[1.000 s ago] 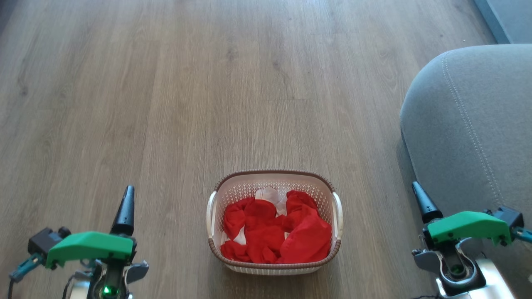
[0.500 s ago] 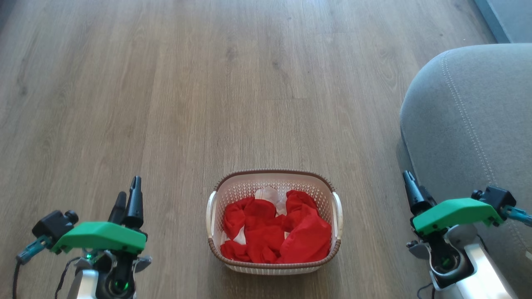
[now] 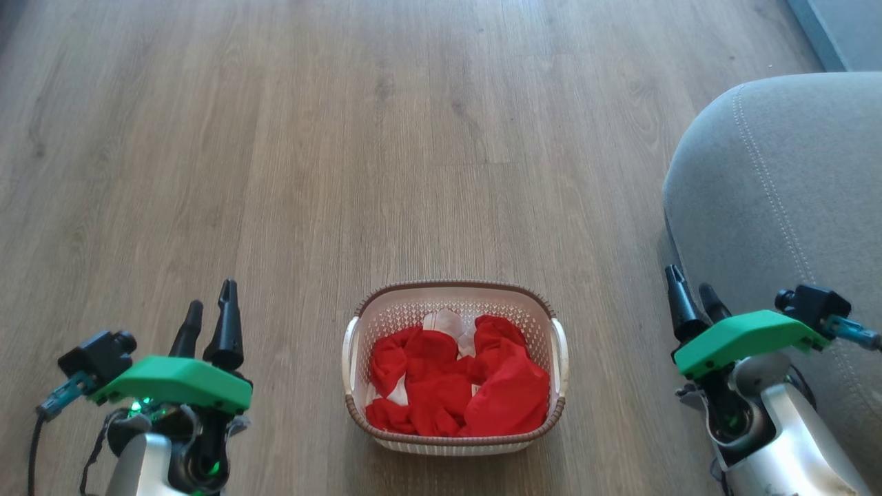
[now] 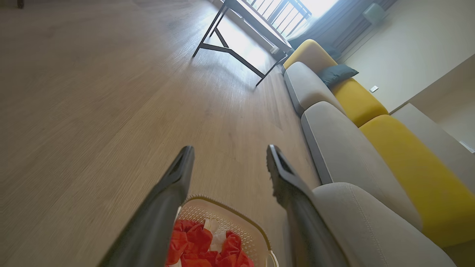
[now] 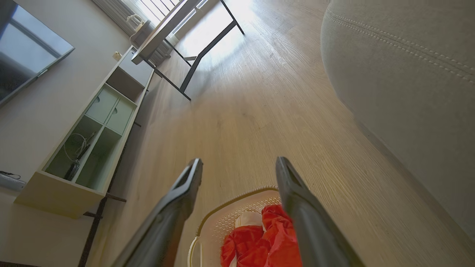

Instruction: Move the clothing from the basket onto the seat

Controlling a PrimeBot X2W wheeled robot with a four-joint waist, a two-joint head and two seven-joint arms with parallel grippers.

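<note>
Red clothing [image 3: 456, 386] with white patches fills the cream basket [image 3: 455, 295], which stands on the wood floor at the bottom middle of the head view. The grey seat [image 3: 778, 193] rises at the right. My left gripper [image 3: 210, 306] is open, well left of the basket, holding nothing. My right gripper [image 3: 692, 288] is open between the basket and the seat's front edge. In the left wrist view the open left gripper [image 4: 227, 157] points past the basket [image 4: 222, 217] and clothing [image 4: 200, 246]. The right wrist view has the open right gripper [image 5: 239, 167], the basket [image 5: 226, 215], clothing [image 5: 263, 241] and seat [image 5: 404, 66].
Wood floor [image 3: 344, 138] stretches ahead of the basket. The wrist views show a black-legged table [image 4: 241, 40], more grey and yellow sofa cushions [image 4: 356, 100], and a pale shelf unit [image 5: 92, 129] along the wall under a screen [image 5: 26, 48].
Both arms have risen and swung forward in the head view. Each gripper's two fingers now show apart. The basket and clothing have not moved.
</note>
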